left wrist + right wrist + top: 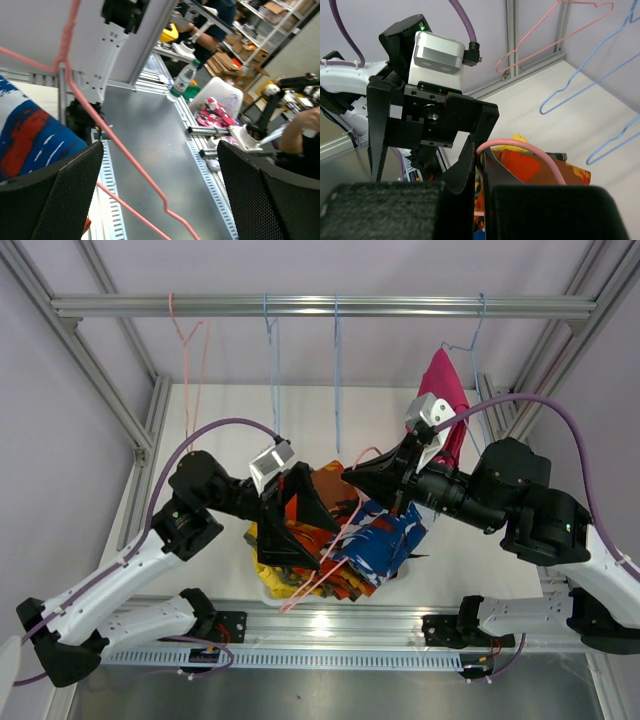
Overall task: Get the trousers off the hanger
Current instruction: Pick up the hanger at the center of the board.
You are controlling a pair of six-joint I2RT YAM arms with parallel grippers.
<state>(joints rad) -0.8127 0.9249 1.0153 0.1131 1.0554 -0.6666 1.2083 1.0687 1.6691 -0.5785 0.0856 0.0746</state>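
A pink hanger [338,537] is held slanted above a pile of trousers on the table. The pile shows the blue-white-red pair [385,540], the orange-black pair [335,490] and the yellow pair [268,575]; I cannot pick out the camouflage pair. My right gripper [348,475] is shut on the hanger's hook [520,146]. My left gripper [310,540] is wide open over the pile, and the hanger wire [125,155] runs between its fingers [270,200] without touching them. The blue-white-red cloth [30,135] lies at its right. The magenta trousers [445,390] hang on a blue hanger at the back right.
An empty pink hanger [190,340] and two empty blue hangers [272,350] [337,360] hang from the top rail [400,306]. Frame posts stand at both sides. The aluminium rail [330,625] runs along the near table edge.
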